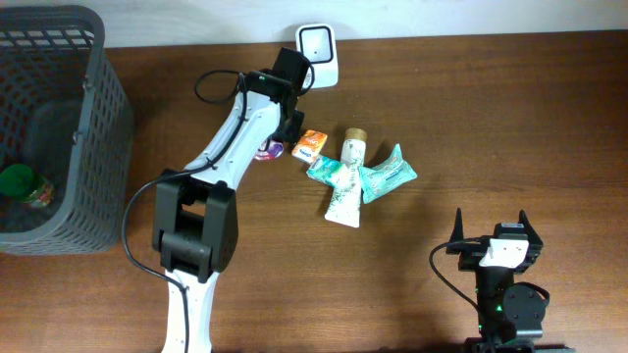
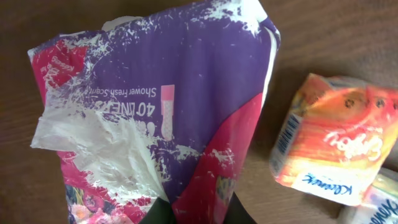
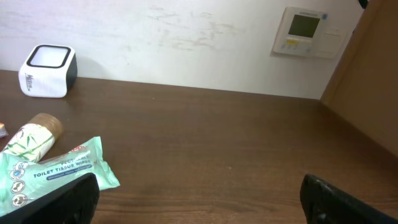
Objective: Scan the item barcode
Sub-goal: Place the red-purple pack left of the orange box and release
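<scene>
- The left fingers (image 2: 239,214) are pinching the lower edge of a purple and pink plastic packet (image 2: 186,112); they are standing almost together, with only the thin film between them.
- From overhead, that packet (image 1: 270,151) is showing just under the left arm's tip, low over the brown wooden bench (image 1: 491,108). Whether it is touching the wood I cannot tell.
- The packet's white print is reading upside down in the left wrist view, and its film is looking crumpled and scuffed white.
- A small orange and white tissue pack (image 2: 336,146) is lying just beside the packet on the bench.
- A white rounded scanner box (image 1: 319,51) is sitting at the bench's far edge, near the left arm's wrist.
- A green wet-wipes pouch (image 1: 388,175) and a pale bamboo-print tube (image 1: 345,181) are lying touching each other, near the tissue pack.
- The right fingers (image 3: 56,202) are standing spread wide and gripping nothing, well apart from the pile.
- A dark grey mesh basket (image 1: 98,118) is standing at the left end, holding a green-capped bottle (image 1: 25,186).
</scene>
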Controlling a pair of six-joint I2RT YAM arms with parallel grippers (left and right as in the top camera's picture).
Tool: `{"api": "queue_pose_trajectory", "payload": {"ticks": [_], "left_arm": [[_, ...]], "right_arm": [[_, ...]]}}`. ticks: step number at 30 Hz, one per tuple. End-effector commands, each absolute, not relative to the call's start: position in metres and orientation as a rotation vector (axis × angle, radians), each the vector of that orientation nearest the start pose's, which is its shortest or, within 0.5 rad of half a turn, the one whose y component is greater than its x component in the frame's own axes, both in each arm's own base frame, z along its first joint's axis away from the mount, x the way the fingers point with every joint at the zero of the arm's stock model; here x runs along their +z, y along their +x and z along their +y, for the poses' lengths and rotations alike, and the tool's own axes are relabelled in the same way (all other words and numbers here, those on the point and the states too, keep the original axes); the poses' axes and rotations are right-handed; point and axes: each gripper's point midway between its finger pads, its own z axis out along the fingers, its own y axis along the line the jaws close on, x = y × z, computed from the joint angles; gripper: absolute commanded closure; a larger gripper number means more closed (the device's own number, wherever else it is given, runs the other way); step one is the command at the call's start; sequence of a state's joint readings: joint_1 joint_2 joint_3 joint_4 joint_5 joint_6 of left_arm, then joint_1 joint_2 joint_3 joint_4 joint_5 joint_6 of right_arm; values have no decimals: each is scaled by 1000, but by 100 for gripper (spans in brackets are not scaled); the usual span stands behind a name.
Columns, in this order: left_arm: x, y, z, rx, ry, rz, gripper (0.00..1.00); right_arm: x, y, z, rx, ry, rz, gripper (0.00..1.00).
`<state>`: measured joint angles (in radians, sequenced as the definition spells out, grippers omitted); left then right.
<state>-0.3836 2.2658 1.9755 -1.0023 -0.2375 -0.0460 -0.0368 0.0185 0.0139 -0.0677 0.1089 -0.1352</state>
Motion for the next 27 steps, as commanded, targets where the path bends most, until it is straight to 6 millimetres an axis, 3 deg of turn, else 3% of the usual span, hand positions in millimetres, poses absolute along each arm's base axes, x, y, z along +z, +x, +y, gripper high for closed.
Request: {"api": "queue_pose_trajectory", "payload": {"ticks": [1, 3, 4, 5, 8, 9, 10, 13, 14, 15, 16, 17, 18, 20, 22, 27], "left_arm": [[86, 492, -156, 197, 389, 2753, 84], [82, 482, -176, 18, 425, 2794, 78], [82, 479, -186, -70, 440, 2803, 62], [82, 481, -187, -76, 439, 2797, 30], [101, 489, -184, -86, 416, 2766, 21], [120, 496, -181, -94, 392, 2734, 21], [152, 506, -175, -110, 338, 2682, 19], [262, 527, -146, -146, 209, 2461, 1], [305, 530, -127, -148, 158, 2364, 1], [328, 531, -112, -143, 122, 2312, 1], [357, 531, -83, -126, 56, 2245, 1], [373, 528, -57, -117, -27, 2213, 1], [384, 524, -13, -106, -185, 2189, 1], [377, 511, 70, -72, -515, 2176, 1], [363, 499, 137, -9, -694, 2169, 1], [319, 444, 240, 147, -1002, 2227, 1]], "right_arm": [[156, 244, -31, -239, 14, 1655, 1], [156, 244, -31, -239, 14, 1655, 1], [156, 244, -31, -239, 14, 1655, 1], [156, 244, -31, -239, 14, 1655, 1], [156, 244, -31, -239, 14, 1655, 1], [156, 244, -31, -239, 14, 1655, 1], [156, 244, -31, -239, 14, 1655, 1], [156, 244, -31, -239, 14, 1655, 1], [156, 244, -31, -239, 14, 1655, 1], [156, 244, -31, -239, 14, 1655, 1], [156, 244, -31, -239, 14, 1655, 1], [156, 244, -31, -239, 14, 1655, 1], [156, 244, -31, -239, 14, 1655, 1], [156, 244, -31, -239, 14, 1655, 1], [156, 244, -31, -239, 14, 1655, 1], [156, 244, -31, -239, 14, 1655, 1]]}}
